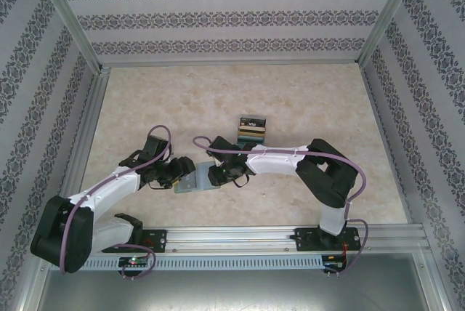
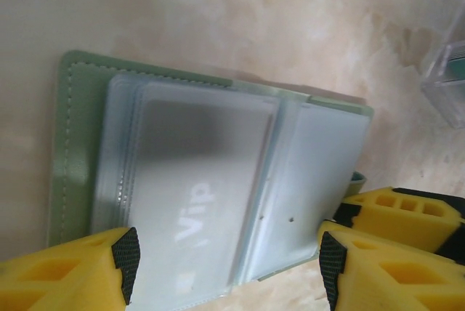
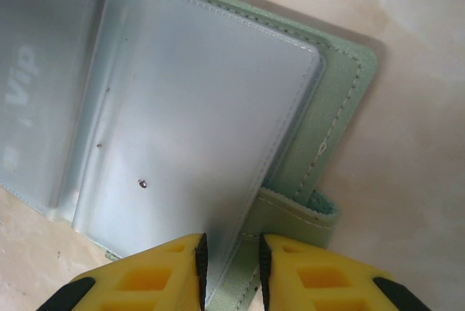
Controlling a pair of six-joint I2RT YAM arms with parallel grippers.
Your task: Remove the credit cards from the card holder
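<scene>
Two grippers flank card holder (image 2: pixel 73 144) at table's (image 1: pixel 305 107) 6 o'clock: left gripper (image 2: pixel 229 256) spread open above it; right gripper (image 3: pixel 232 256) steadying it by the strap.

Both arms reaching inward.
Left gripper (image 2: pixel 229 259) pointing 3 o'clock, gaping wide; right gripper (image 3: pixel 232 256) pointing 9 o'clock, pinching card holder (image 3: pixel 341 100).

Card holder (image 1: pixel 193 182) on table (image 1: pixel 290 100), cards (image 1: pixel 252 129) behind.
</scene>
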